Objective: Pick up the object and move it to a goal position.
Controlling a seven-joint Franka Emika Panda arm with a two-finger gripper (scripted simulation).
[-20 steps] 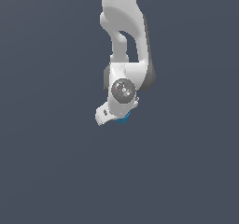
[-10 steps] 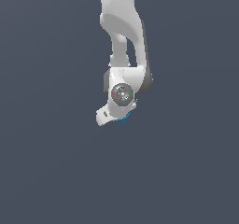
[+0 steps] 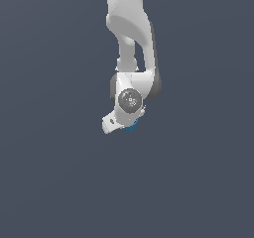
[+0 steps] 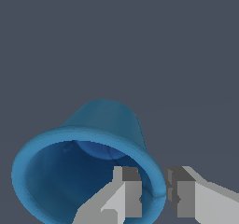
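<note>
I saw the white arm (image 3: 130, 38) reaching down over a plain grey floor (image 3: 49, 172) that lay bare out to every edge of the exterior view. At its tip the gripper (image 4: 153, 192) had one finger (image 4: 127, 190) inside the blue cup (image 4: 100, 143) and the other outside, clamped on the rim. In the exterior view, only a sliver of the cup showed under the hand, and I could read no writing anywhere.

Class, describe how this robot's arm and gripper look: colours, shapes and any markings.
The arm is glossy white with rounded, bulky links and dark grey joint seams. A round grey disc with small dots marks the wrist. The gripper has two blocky light grey fingers with darker grey pads. No cables show.
</note>
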